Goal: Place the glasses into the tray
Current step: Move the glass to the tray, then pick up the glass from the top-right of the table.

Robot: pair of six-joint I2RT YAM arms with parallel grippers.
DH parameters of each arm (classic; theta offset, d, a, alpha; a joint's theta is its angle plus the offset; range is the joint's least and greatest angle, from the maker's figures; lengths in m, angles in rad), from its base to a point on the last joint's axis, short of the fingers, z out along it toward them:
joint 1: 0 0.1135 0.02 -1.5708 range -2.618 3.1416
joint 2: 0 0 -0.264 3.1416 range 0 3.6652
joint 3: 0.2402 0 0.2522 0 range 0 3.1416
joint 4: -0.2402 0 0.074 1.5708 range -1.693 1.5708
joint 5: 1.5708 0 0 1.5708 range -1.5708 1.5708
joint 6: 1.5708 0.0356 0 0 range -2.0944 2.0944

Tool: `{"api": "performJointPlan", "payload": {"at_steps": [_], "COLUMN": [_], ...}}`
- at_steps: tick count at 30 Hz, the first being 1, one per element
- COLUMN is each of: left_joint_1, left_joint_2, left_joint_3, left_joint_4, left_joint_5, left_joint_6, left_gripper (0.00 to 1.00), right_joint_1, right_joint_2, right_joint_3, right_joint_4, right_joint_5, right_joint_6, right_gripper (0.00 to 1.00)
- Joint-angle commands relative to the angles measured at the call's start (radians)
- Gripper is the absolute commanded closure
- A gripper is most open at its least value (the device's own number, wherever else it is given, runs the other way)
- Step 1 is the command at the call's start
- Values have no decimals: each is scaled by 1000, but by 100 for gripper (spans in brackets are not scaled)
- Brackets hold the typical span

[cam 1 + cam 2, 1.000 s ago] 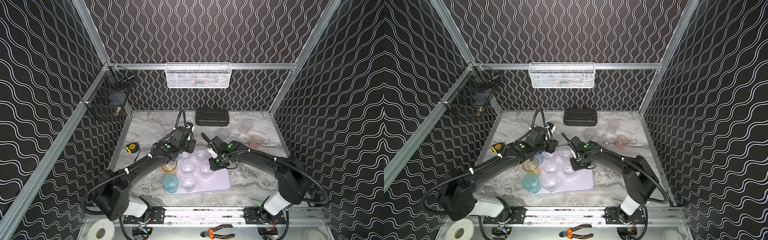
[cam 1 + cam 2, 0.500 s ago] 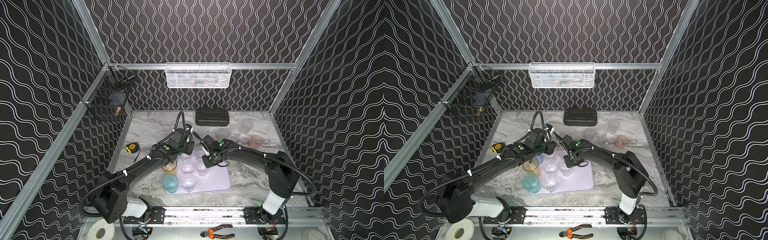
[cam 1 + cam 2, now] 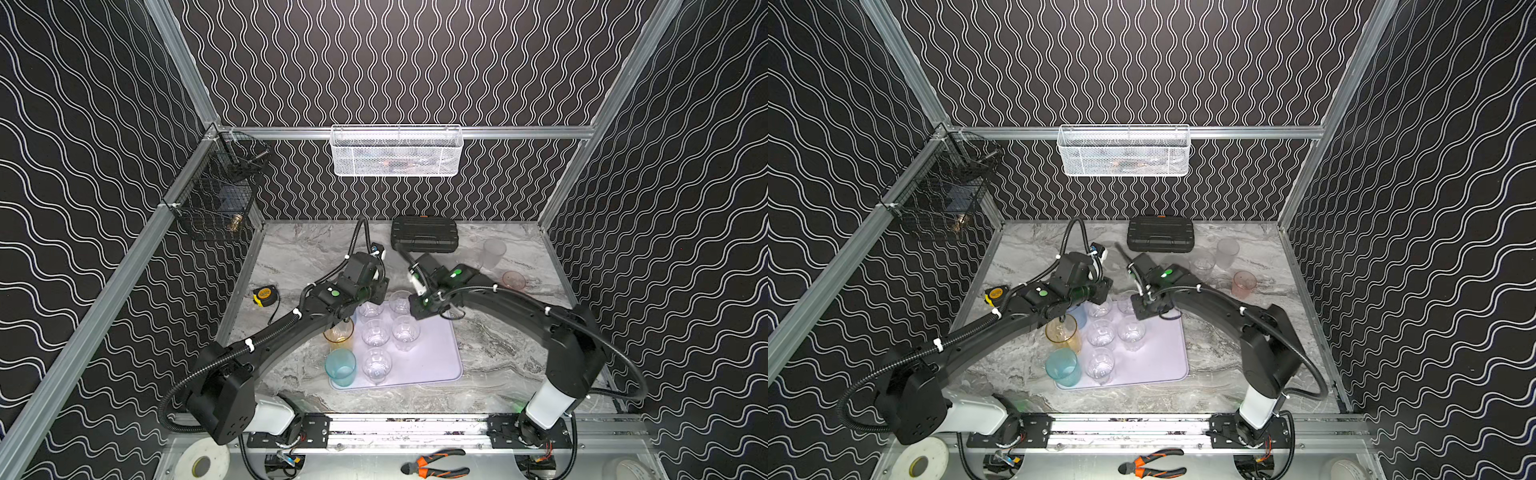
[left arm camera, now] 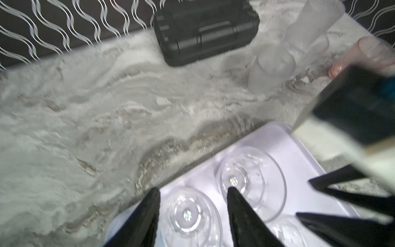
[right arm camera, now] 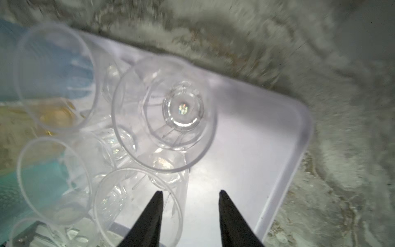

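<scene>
Sitting front-centre on the worktop (image 3: 299, 257): tray (image 3: 419, 361). Five clear glasses (image 3: 375, 332) stand upright, packed on its left half; the right half is bare. Teal glass (image 3: 340, 366) is at the near-left corner, with the amber glass (image 3: 338, 332) just behind it on the left edge; can't say if amber's base is fully inside the rim. Blue glass (image 3: 1077, 318) is behind amber, mostly under the left arm (image 3: 1017, 316). Off the tray, back right of the worktop: two frosted glasses (image 4: 271, 68) and a pink glass (image 3: 514, 280), all upright. The left wrist view hints at one more clear one among them, too blurred to confirm. Left pincer (image 4: 193, 189): jaws apart, empty above a clear glass at the tray's far-left corner. It just hovers, not gripping. Right pincer (image 5: 190, 194): jaws apart over bare tray floor with nothing between them. One clear glass stands just beyond the tips, and another's rim overlaps one jaw. Both pincers are close together over the tray's far end. Black case (image 3: 424, 235) is at the back of the worktop, tape measure (image 3: 264, 294) at its left edge. White basket (image 3: 397, 153) hangs high at the back, black wire basket (image 3: 216, 199) at the left. Pliers (image 3: 436, 467) and tape roll (image 3: 201, 461) lie in front, off the worktop.
</scene>
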Motion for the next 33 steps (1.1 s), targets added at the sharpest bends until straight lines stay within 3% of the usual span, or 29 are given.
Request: {"api": "performJointPlan", "payload": {"at_steps": [1,6,12,16,26,33], "left_joint_1": [21,30,-2,-35,-50,-52], "left_joint_2": [9,23,66,136,125,131], "left_joint_3": [47,82,70,85,-31,-26], "left_joint_4": [7,79,199,193,296,273], "left_joint_5": [-40,-45,45,81,94,87], "left_joint_6": [8,-6,22,58,105,109], "left_gripper": [41,36,34,33,33,32], "right_joint_1": [-70,-236,-416,-475,-586,-602], "right_joint_2": [-26,-19,-11,76,203,269], "right_joint_3": [47,65,-12,49,99,96], "right_joint_4": [-23,64,306,291,294,312], "right_joint_5": [-74,-52,3,74,68,61], "right_joint_6": [-44,-18,128,139,113,107], "right_gripper": [50,47,45,44,43,52]}}
